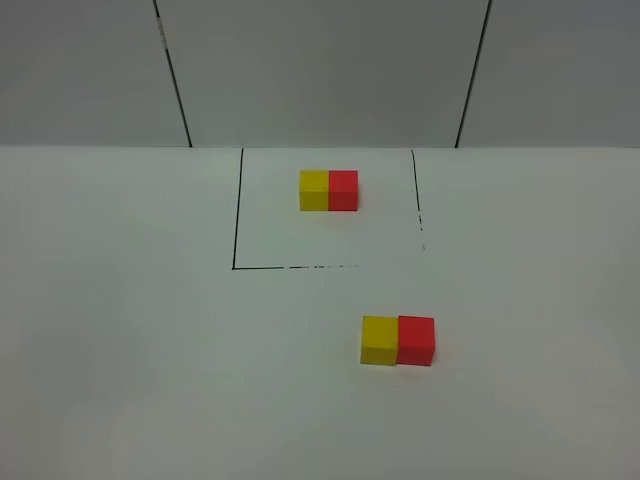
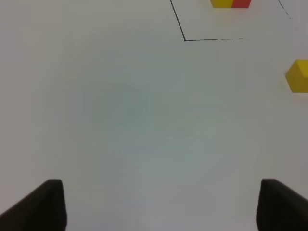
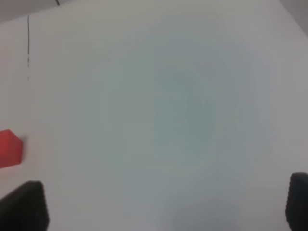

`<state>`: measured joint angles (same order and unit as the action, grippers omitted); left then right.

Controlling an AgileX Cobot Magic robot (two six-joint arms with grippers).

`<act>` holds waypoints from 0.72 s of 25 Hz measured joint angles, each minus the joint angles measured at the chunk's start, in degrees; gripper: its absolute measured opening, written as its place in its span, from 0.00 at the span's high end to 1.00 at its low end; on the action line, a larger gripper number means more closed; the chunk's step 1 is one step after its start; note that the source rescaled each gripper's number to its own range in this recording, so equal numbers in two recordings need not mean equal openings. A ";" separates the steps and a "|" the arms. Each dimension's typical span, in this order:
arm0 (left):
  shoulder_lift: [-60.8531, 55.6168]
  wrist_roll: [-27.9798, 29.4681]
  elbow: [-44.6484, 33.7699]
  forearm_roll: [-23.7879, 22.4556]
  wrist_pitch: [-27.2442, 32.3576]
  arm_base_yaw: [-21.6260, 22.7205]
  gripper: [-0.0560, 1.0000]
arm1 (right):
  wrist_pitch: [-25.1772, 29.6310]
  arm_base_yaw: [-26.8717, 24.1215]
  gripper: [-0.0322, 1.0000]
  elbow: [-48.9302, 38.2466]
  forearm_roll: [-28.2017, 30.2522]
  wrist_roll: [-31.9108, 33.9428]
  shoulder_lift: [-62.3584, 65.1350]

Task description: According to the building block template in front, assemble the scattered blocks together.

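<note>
Blocks joined, both arms clear.
Lower right of the overhead frame, the yellow cube (image 1: pixel 379 340) and red cube (image 1: pixel 416 340) touch, matching the framed template (image 1: pixel 328 190) at upper centre; left gripper (image 2: pixel 159 207) and right gripper (image 3: pixel 163 207) stand spread, empty.

We see even, soft, diffuse light in all three views, with no glare on the white surface (image 1: pixel 130 330). In the overhead view the picture is sharp, and the scattered blocks (image 1: pixel 398 341) cast only a faint short shadow at their base. Both wrist views are softer and greenish-grey toward the middle; the right one is plainly blurred, and the dark tool fingertips (image 2: pixel 43 204) at the lower corners are out of focus.
</note>
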<state>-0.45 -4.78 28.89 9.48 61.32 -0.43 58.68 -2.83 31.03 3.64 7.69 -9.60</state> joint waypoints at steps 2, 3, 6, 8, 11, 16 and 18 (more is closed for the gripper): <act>0.00 0.00 0.00 0.00 0.00 0.00 0.09 | 1.08 0.00 0.02 -1.76 -0.22 0.00 2.02; 0.00 0.00 0.00 0.00 0.00 0.00 0.09 | 1.20 0.00 0.02 -2.40 -0.42 0.00 2.96; 0.00 0.00 0.00 0.00 0.00 0.00 0.09 | 1.42 0.00 0.04 -2.97 -0.79 0.00 5.08; 0.00 0.00 0.00 0.00 0.00 0.00 0.09 | 1.42 0.00 0.07 -2.97 -0.84 0.00 6.53; 0.00 0.00 0.00 0.00 0.00 0.00 0.09 | 1.45 0.17 0.11 -2.97 -0.90 0.00 9.01; 0.00 0.00 0.00 0.00 0.00 0.00 0.09 | 1.40 1.29 0.17 -2.97 -1.01 0.00 9.95; 0.00 0.00 0.00 0.00 0.00 0.00 0.09 | 1.46 1.29 0.18 -2.97 -1.01 0.00 9.95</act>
<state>-0.45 -4.78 28.89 9.48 61.32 -0.43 60.14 -1.55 28.07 2.62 7.69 0.35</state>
